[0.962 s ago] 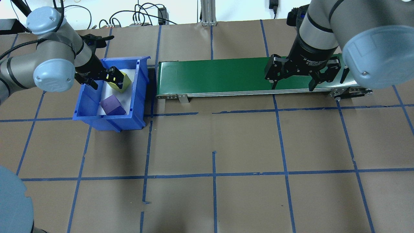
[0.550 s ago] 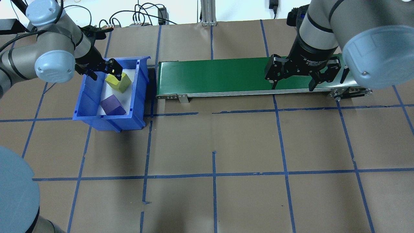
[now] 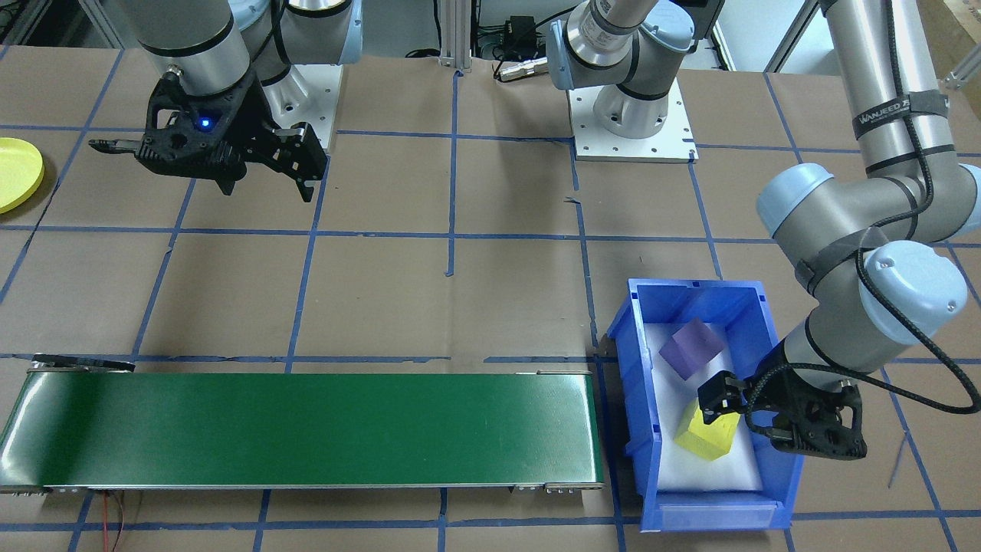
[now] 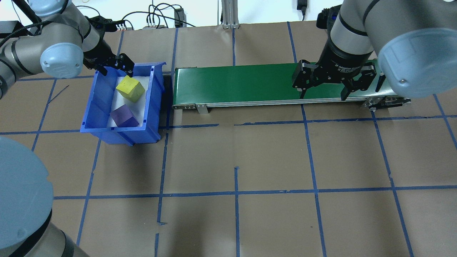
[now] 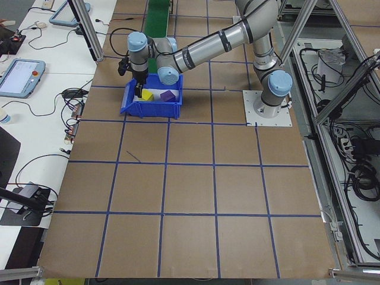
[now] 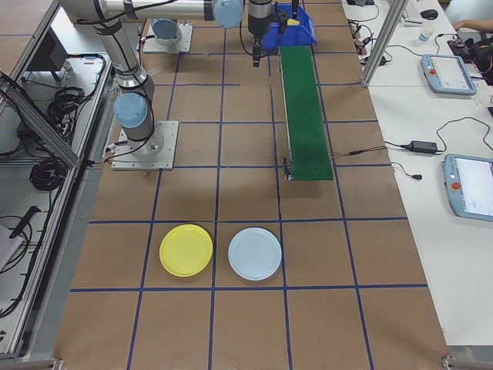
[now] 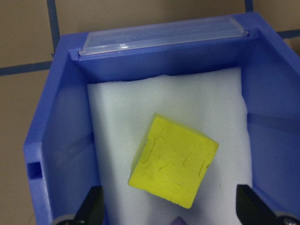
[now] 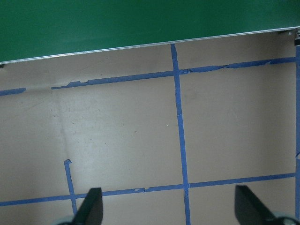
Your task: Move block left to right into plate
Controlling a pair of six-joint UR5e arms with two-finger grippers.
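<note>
A yellow foam cube (image 4: 130, 89) (image 7: 173, 166) lies tilted on white foam inside the blue bin (image 4: 157, 107), with a purple cube (image 4: 124, 116) (image 3: 690, 346) beside it. My left gripper (image 4: 114, 67) (image 3: 766, 425) hangs open over the bin's far end, above the yellow cube (image 3: 709, 438) and not touching it. Its fingertips (image 7: 93, 206) stand wide on either side of the cube. My right gripper (image 4: 323, 95) (image 3: 203, 165) is open and holds nothing, near the right end of the green conveyor (image 4: 242, 84). The yellow plate (image 6: 186, 250) (image 3: 15, 172) lies on the table's right side.
A pale blue plate (image 6: 255, 253) sits next to the yellow one. The conveyor (image 3: 306, 429) runs from the bin towards the right arm. Cables lie along the table's far edge (image 4: 153, 21). Brown paper with blue tape lines covers the table (image 4: 235, 160).
My left gripper has drawn back from the yellow cube towards the bin's far end, staying open. The cube stays in the bin. The right arm has not moved.
</note>
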